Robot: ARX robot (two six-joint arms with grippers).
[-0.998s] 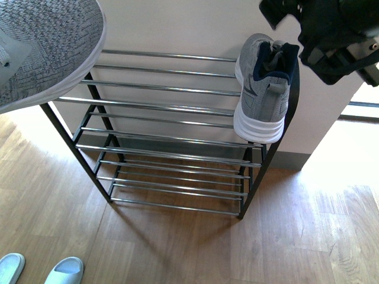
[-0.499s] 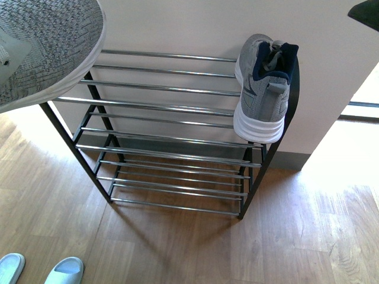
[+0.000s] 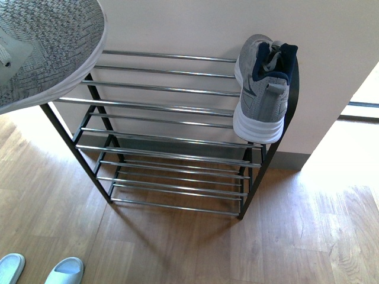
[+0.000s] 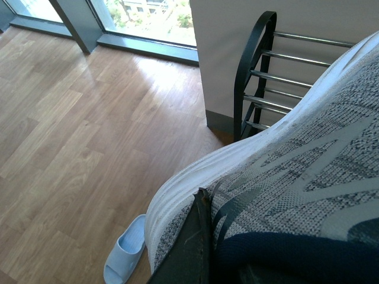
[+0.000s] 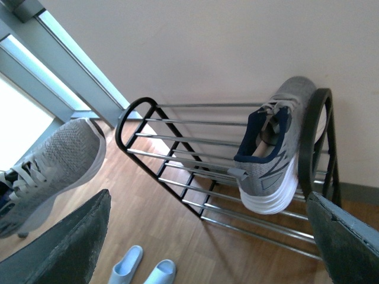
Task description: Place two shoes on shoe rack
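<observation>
Oak-toned plank floor [image 3: 177, 248] and a plain cream wall [image 3: 177, 29] back the open multi-tier shoe rack [image 3: 166, 88], a black metal frame with shelves of thin chrome rods, standing against that wall. Its top shelf carries one grey knit sneaker with a thick white sole and navy lining [image 3: 263, 94] at the right end, toe to the wall and heel toward the near edge. The matching second grey sneaker [image 3: 47, 47] hangs in the air off the rack's left end, clear of the rods, with its toe pointing right toward the rack. A pair of pale blue open-toed rubber slides [image 3: 65, 272] lies on the floor at the near left, well apart from the rack. The left fingers [image 4: 198, 242] grip the hanging sneaker at its collar, while the right fingers [image 5: 71, 248] stand spread wide and empty. The free rods lie to the right of the held shoe, so the left arm is nearer; its long axis probably needs swinging toe-to-wall.
</observation>
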